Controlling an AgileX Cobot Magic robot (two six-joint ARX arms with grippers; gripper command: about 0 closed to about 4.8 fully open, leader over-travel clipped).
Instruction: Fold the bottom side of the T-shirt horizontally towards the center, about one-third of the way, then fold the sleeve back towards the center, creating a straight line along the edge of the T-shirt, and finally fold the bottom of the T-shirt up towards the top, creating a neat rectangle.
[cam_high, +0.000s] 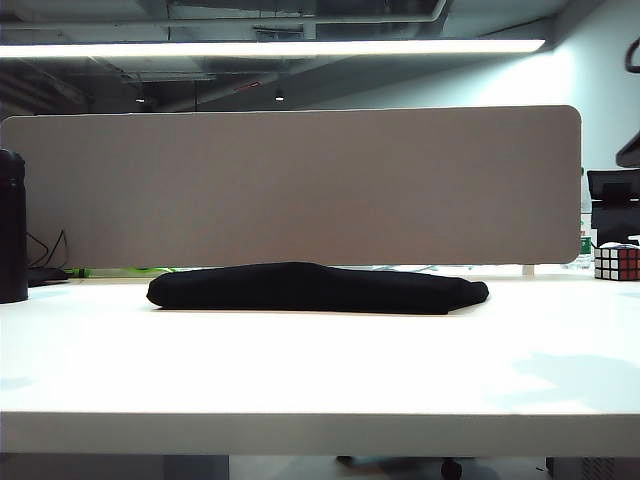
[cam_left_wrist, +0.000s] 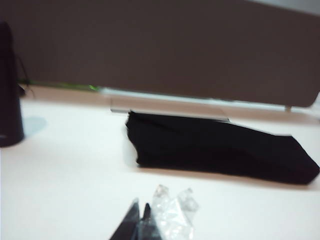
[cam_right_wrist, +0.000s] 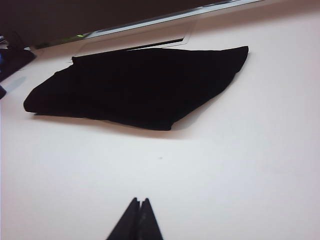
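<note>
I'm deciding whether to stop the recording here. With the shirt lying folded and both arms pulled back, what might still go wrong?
1. The T-shirt lies as a bulging bundle with one tapered end rather than a crisp rectangle; the top layers may slump or spring open.
2. The left gripper and right gripper are shut and off the cloth, so nothing pins the folds.
3. The left gripper's fingers carry crumpled clear wrap, which could snag fabric on any touch-up.

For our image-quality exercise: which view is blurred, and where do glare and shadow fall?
Left wrist view: soft blur over the folded black fabric T-shirt and the shut left tool. Exterior view: the ceiling strip light glares, the white table looks washed out. Right wrist view: sharper, faint shadow under the shirt, right tool shut.
</note>
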